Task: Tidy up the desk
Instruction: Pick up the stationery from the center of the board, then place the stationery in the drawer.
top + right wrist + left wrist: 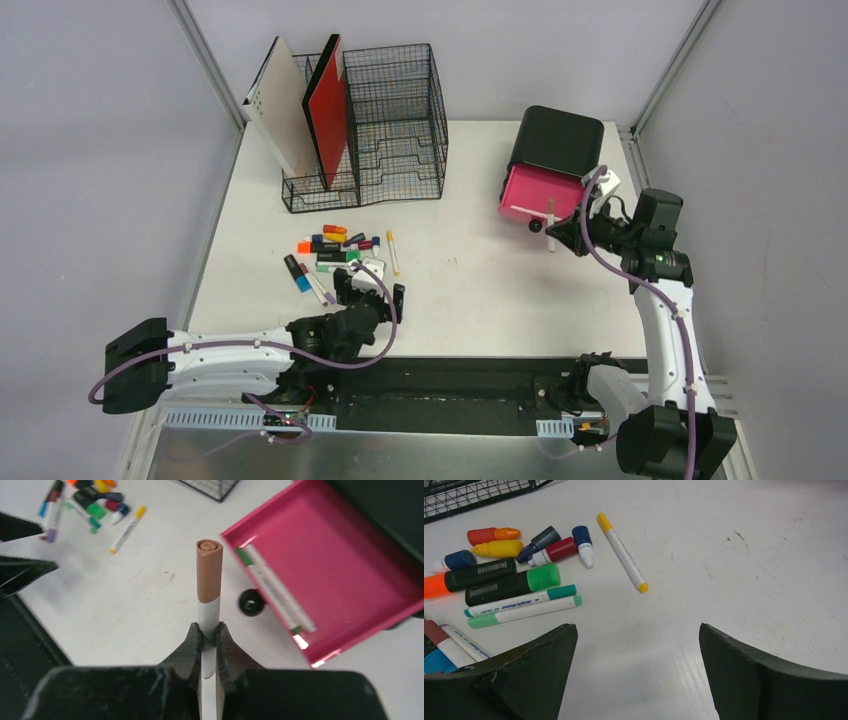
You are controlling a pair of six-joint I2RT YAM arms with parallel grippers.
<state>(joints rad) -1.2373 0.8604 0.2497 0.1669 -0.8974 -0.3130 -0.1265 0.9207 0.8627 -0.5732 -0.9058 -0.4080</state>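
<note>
The desk (470, 290) spans the frame from the arms' bases to the far wall, and sorting it looks barely begun. Only two pens lie in the pink drawer (350, 570), which stands pulled out of the black box (555, 140) at the far right corner.

The right claw (209, 630) is clamped on a brown-capped marker (209, 570), held upright near the drawer's front, so a third item seems to be on its way.

The left claw (636, 630) is spread wide and holds nothing. It sits near the front edge, left of centre, just beside the pile (509, 585) of a dozen or so markers waiting to go. A yellow-tipped pen (621, 552) lies a little apart.

The organizer (395, 120) at the far left corner holds upright folders, and its trays look empty.

The drawer's far end is cut off in the right wrist view. A black round thing (250, 602) sits at the drawer's front, and I cannot tell whether it is a knob or a loose cap. The pile's left end is cropped in the left wrist view.
</note>
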